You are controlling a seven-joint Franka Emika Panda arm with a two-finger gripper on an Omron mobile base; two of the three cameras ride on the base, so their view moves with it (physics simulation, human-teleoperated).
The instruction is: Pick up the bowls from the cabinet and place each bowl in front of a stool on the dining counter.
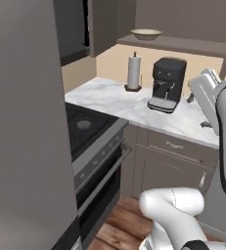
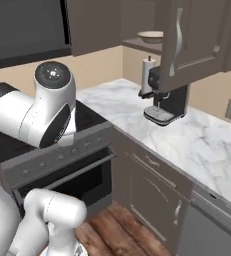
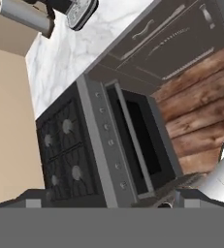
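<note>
Cream bowl [image 1: 146, 34] upper centre on cabinet shelf [image 1: 178, 44] near its edge, counter [image 1: 119, 100] below, gripper [image 3: 106, 201] spread wide, angled over stove [image 3: 67, 155].

White arm [image 2: 32, 120], dark joints

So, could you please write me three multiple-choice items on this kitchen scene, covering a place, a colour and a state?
1. Where is the cream bowl?
A. on the cabinet shelf
B. on the stove
C. on the floor

2. What colour is the coffee machine?
A. red
B. white
C. black

3. How does the oven door stand?
A. removed
B. ajar
C. fully shut

Key: 1 A, the bowl rests on the shelf above the marble counter; 2 C, its body is black beside the paper towel roll; 3 C, no gap shows behind the door.
</note>
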